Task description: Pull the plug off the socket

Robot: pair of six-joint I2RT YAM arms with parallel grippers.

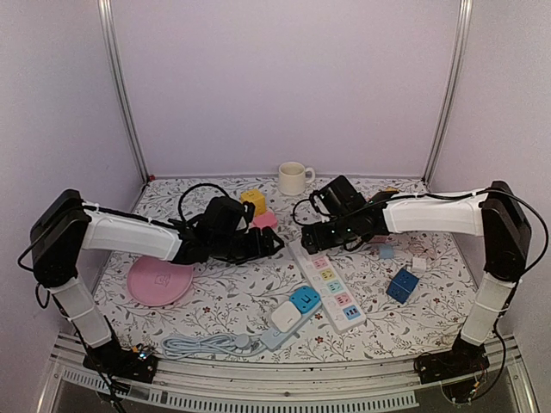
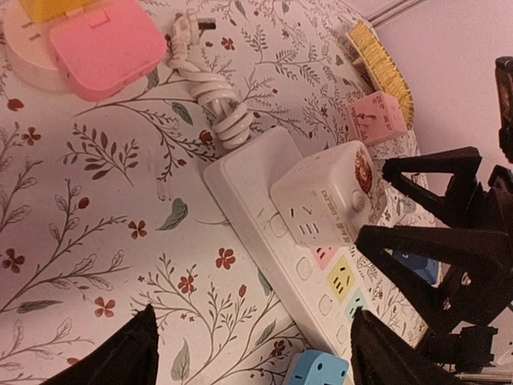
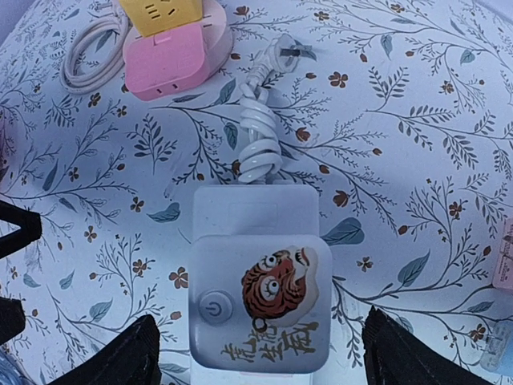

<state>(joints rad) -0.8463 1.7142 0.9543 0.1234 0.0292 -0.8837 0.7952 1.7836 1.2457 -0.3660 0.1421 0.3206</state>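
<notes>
A white power strip (image 1: 334,288) with coloured sockets lies mid-table. A white cube plug with a tiger picture (image 3: 260,301) sits in its far end socket; it also shows in the left wrist view (image 2: 325,196). My right gripper (image 3: 260,361) is open just above the plug, one finger on each side, not touching it; in the top view the right gripper (image 1: 317,239) hides the plug. My left gripper (image 2: 252,353) is open and empty over the cloth, just left of the plug. In the top view the left gripper (image 1: 270,243) sits close beside the right one.
A white mug (image 1: 294,178) stands at the back. Pink and yellow adapters (image 1: 258,211) lie behind the left gripper. A pink plate (image 1: 160,280) is at the left, a blue cube (image 1: 402,285) right, blue and white adapters (image 1: 297,308) and a coiled cable (image 1: 202,344) in front.
</notes>
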